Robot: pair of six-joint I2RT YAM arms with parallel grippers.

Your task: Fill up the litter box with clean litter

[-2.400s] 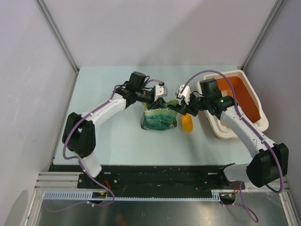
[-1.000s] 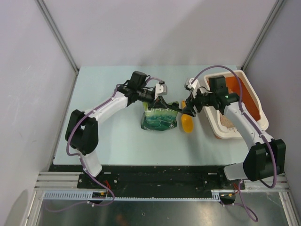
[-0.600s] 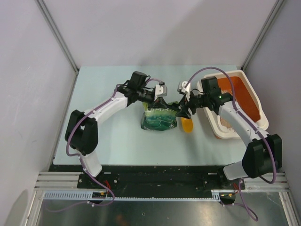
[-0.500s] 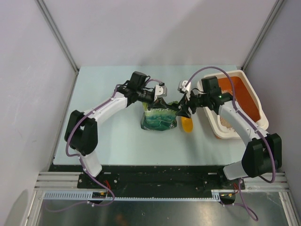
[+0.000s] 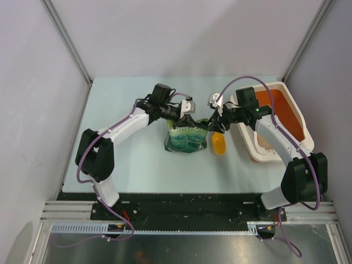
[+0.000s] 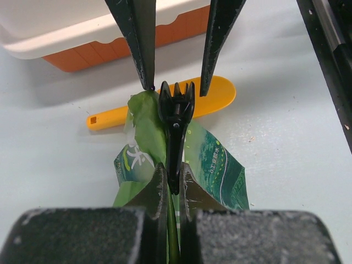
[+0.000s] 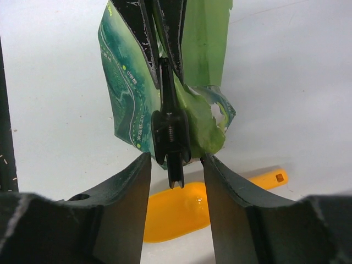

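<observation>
The left gripper point(image 6: 171, 181) was pinched on the black clip point(image 6: 175, 113) atop the green bag point(image 5: 187, 138); the right gripper point(image 7: 176, 165) stood spread astride that clip, not touching. The litter box point(image 5: 307, 135) sat at the tabletop point(image 5: 137, 165) right edge, clean litter point(image 5: 266, 143) in its near end

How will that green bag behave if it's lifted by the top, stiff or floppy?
Probably floppy: the green bag has creased, crumpled film near the black clip. It likely sags when lifted, since the left claw pinches only the clip at its top. Its base spreads wider than its pinched top, so contents probably sit low.
</observation>
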